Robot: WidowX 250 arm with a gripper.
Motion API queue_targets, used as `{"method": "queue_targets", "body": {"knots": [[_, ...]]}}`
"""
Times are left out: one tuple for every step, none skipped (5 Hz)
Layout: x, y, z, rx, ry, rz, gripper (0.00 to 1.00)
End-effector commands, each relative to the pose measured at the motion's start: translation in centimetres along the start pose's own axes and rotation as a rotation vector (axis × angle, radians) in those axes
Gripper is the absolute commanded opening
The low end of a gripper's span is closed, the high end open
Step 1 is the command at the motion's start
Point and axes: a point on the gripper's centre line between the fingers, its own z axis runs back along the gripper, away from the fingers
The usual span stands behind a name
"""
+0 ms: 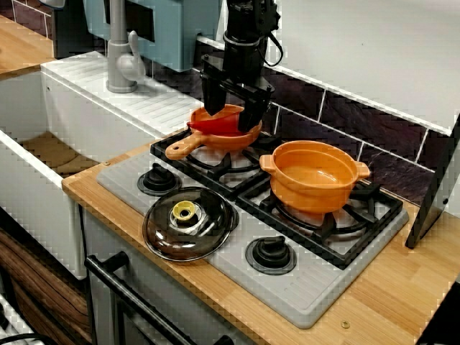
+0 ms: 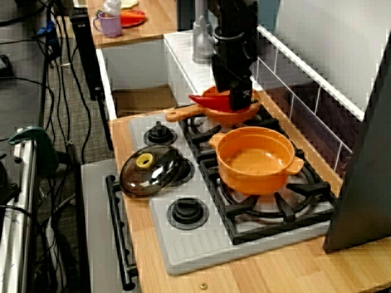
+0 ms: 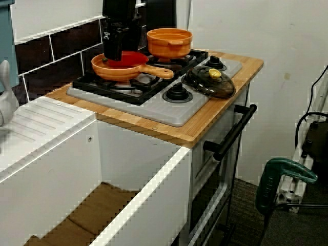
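Note:
An orange frying pan (image 1: 215, 140) sits on the back left burner, its handle pointing toward the front left. A red chili pepper (image 1: 213, 121) lies in it, tilted, with one end above the pan's rim. My black gripper (image 1: 234, 115) comes straight down over the pan, its fingers (image 1: 213, 97) standing on either side of the red pepper. Whether they press on it is hidden. From the stove's right end, the red pepper (image 2: 203, 99) pokes out left of the gripper (image 2: 237, 101). The sink-side view shows the gripper (image 3: 114, 53) low over the pan (image 3: 120, 72).
An orange pot (image 1: 315, 175) with two handles stands open on the right burner. A dark glass lid (image 1: 188, 223) with a yellow knob lies at the stove's front left, beside two black knobs (image 1: 270, 253). A sink (image 1: 43, 154) and grey tap (image 1: 122, 61) lie to the left, and a tiled wall runs behind.

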Motion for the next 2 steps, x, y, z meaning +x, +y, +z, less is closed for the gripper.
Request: {"method": "queue_targets", "body": {"knots": [[0.27, -0.11, 1.58, -0.003, -0.048, -0.013, 0.0], [0.22, -0.04, 1.91, -0.014, -0.047, -0.02, 0.0]]}}
